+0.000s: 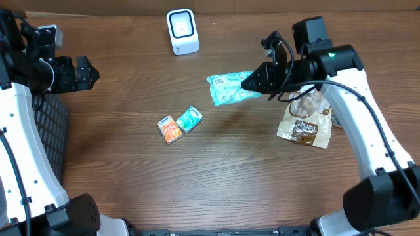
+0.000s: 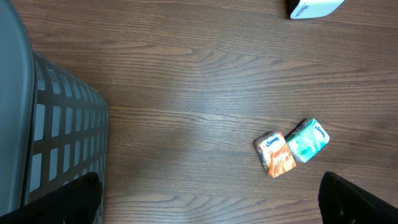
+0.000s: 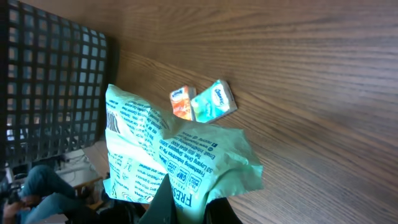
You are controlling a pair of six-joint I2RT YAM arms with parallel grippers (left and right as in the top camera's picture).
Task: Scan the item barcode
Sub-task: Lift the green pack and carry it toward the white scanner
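Step in hand: presenting item to reader. Right claw (image 1: pixel 254 81) clamping on pale green crinkled plastic packet (image 1: pixel 228 89), holding it clear of the brown wooden bench (image 1: pixel 216 177), near the white box-shaped scanner (image 1: pixel 182 31), to its right and below it in the overhead view. Left claw (image 1: pixel 84 72) standing apart, gripping nothing, waiting well left of the scanner.

Next move, as judged: carrying packet closer to the scanner and turning it until the barcode panel is facing the scanner window. Soft film sagging, so probably calling for slow rotation.

Views: right wrist showing dark print on the packet (image 3: pixel 168 149), barcode itself not being made out, scanner missing there. Overhead showing scanner face and gap to packet, print unreadable. Left wrist catching only a scanner corner (image 2: pixel 314 7), plus small orange pack (image 2: pixel 275 154) and small teal pack (image 2: pixel 307 140) lying touching, below the scanner.
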